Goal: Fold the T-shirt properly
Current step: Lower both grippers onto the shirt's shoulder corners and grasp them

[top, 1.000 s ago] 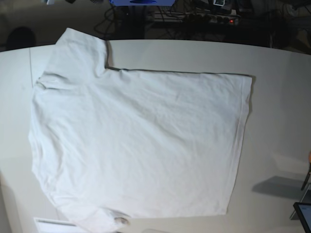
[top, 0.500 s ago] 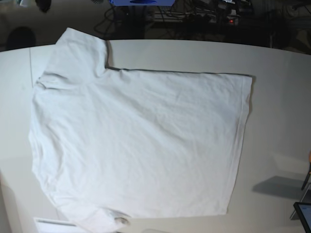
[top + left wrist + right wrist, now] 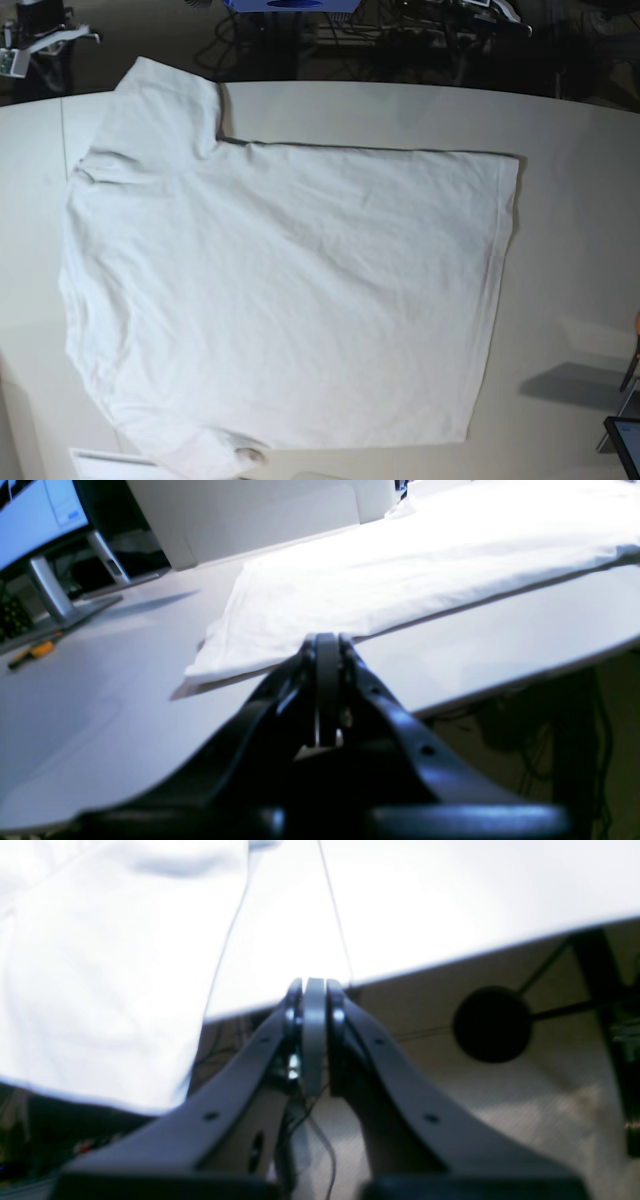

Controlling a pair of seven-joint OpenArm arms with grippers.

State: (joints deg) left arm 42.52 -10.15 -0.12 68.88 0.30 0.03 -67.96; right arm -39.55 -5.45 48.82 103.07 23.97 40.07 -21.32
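T-shirt (image 3: 280, 300): white, wrinkled, hemmed, spread flat on the table (image 3: 580, 200).
Left gripper (image 3: 327, 642): clenched empty at the table's edge; partly in base view.
Right gripper (image 3: 314, 987): clenched empty, sleeve at ten o'clock.
Monitor (image 3: 35, 520): left wrist and base views.

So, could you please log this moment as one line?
T-shirt: flat, unfolded on table | left gripper: shut, empty | right gripper: shut, empty
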